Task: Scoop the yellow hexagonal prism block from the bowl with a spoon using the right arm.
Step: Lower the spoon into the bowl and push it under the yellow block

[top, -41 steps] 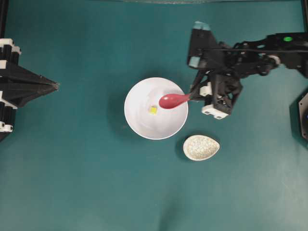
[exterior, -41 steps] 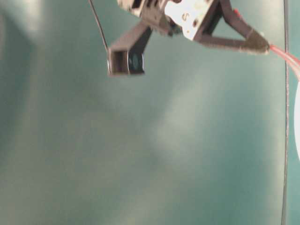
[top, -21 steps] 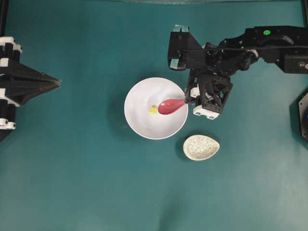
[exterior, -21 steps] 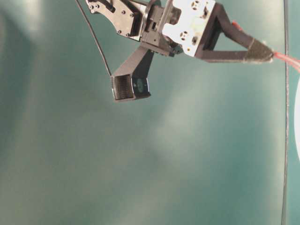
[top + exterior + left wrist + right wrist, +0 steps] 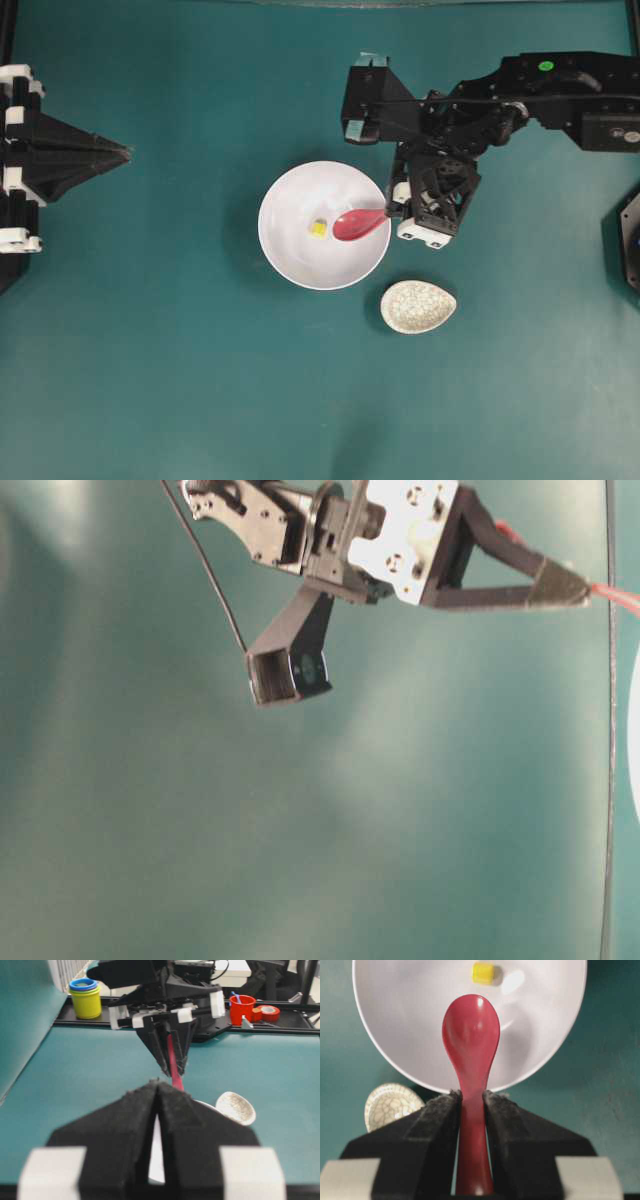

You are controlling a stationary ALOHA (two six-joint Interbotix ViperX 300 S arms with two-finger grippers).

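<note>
On the green table (image 5: 150,350), centre of overhead view, sits the white bowl (image 5: 290,262). Yellow block (image 5: 318,228) lies on the bowl floor, slightly left of centre, apart from the wall. Right gripper (image 5: 392,207) is positioned at the bowl's right rim; fingers clamped on the handle of the red spoon (image 5: 358,224), one pad each side, nearly closed w/ the handle filling the gap. Spoon scoop extends over the bowl interior, tip just beside the block; contact between scoop and block can't be confirmed. Wrist view: scoop (image 5: 471,1030) faces up, nothing in it; block (image 5: 483,973) lies beyond the tip, w/ bare bowl surface showing between them. Speckled dish (image 5: 418,306) sits on the table near the bowl, lower right, not touching it.

Left gripper (image 5: 122,153) is at the left edge of the table, well apart from the bowl, fingers pressed together to a point, holding nothing. Left wrist view confirms: both pads (image 5: 132,1110) meet along the centre line. Yellow cup stack (image 5: 86,997) and red cup (image 5: 242,1009) stand on the far black rail, off the work area
</note>
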